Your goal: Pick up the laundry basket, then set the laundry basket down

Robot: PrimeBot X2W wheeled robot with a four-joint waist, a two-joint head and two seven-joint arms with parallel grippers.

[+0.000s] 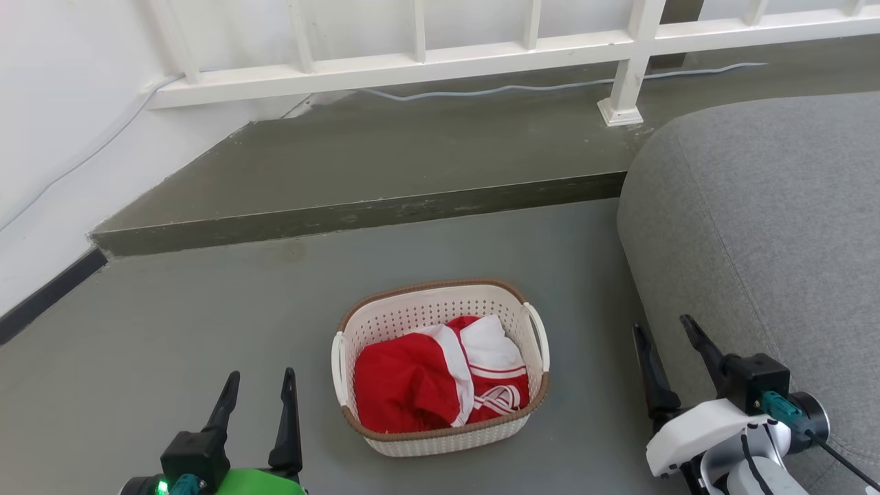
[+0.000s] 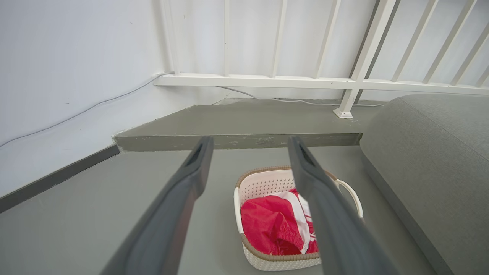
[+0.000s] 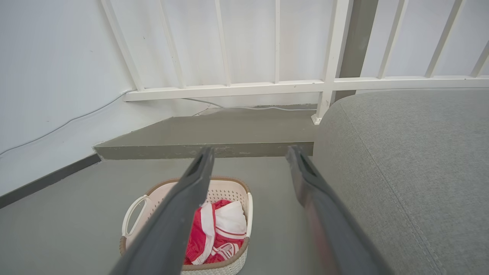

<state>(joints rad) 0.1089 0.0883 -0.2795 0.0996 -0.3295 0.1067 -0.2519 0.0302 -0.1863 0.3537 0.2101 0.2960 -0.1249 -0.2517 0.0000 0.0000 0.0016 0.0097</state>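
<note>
The laundry basket (image 1: 440, 309) stands on the grey floor in the head view's lower middle, cream-white and perforated with a brown rim and white side handles. Red and white clothing (image 1: 440, 378) lies inside it. My left gripper (image 1: 260, 385) hovers open to the basket's left, clear of it. On the other side my right gripper (image 1: 663, 333) is also open, beside the sofa. In the left wrist view the basket (image 2: 263, 183) sits below and between the fingers (image 2: 191, 179). The right wrist view has the basket (image 3: 229, 191) at lower left, partly behind one finger (image 3: 191, 191).
A grey sofa (image 1: 763, 220) fills the right side, close to my right arm. Behind the basket a raised concrete step (image 1: 357, 213) runs across, with a white railing (image 1: 481, 55) and a cable (image 1: 522, 87) on it. A white wall (image 1: 62, 137) bounds the left.
</note>
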